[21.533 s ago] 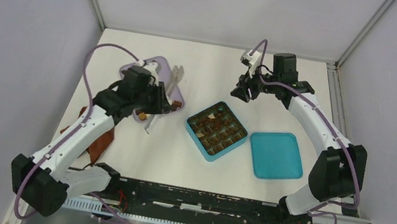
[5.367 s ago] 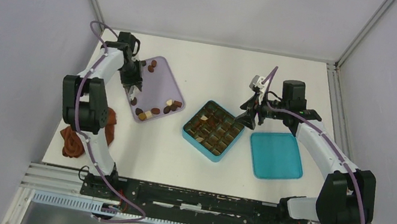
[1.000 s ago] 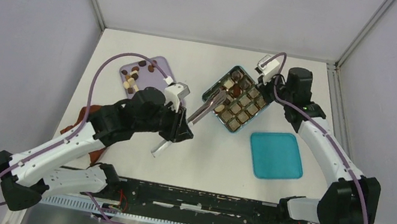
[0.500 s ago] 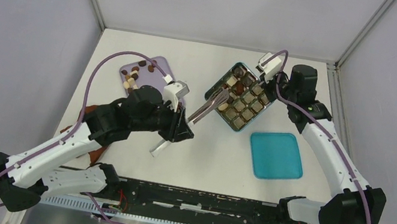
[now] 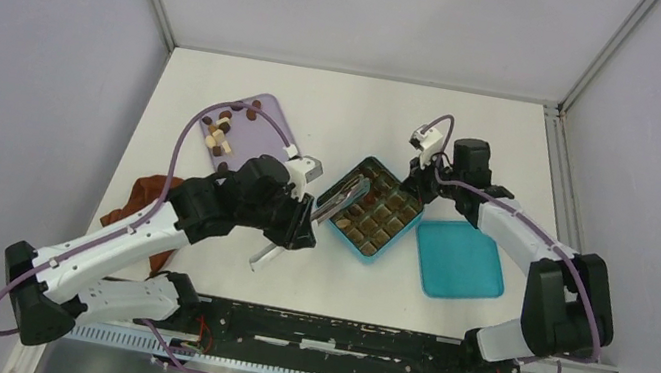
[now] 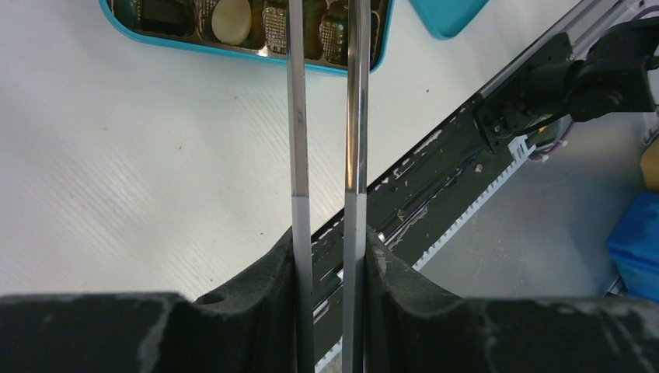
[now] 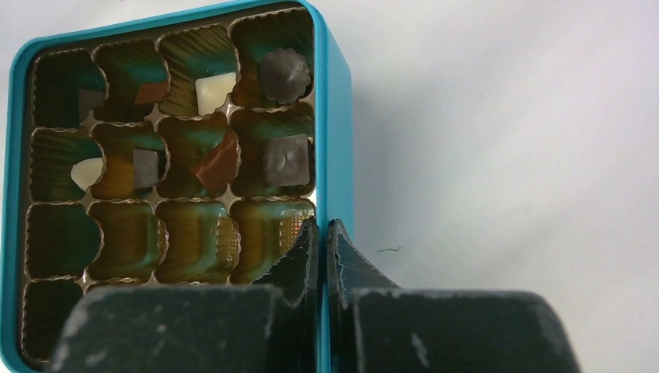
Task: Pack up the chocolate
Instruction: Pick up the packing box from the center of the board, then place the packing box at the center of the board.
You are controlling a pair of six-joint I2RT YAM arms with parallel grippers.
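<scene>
Toward the far left corner of the table, loose chocolate [image 5: 218, 135] lies on the lilac tray [image 5: 253, 138]. More pieces sit in cells of the teal box [image 7: 334, 116] mid-table. The left gripper [image 6: 329, 260] clamps metal tongs [image 6: 298, 116] that reach over the box. The right gripper [image 7: 321, 241], nearly closed, pinches the box's wall.

White table [image 5: 340, 107], three things directly on it. Lilac tray [image 5: 248, 142] far left; reddish-brown cloth [image 5: 142, 196] bunched at near left, partly hidden under the arm. Teal box [image 5: 343, 238] held up about centre, turned diagonal, with the teal lid [image 5: 459, 259] flat just beside it on the right; contact unclear.
</scene>
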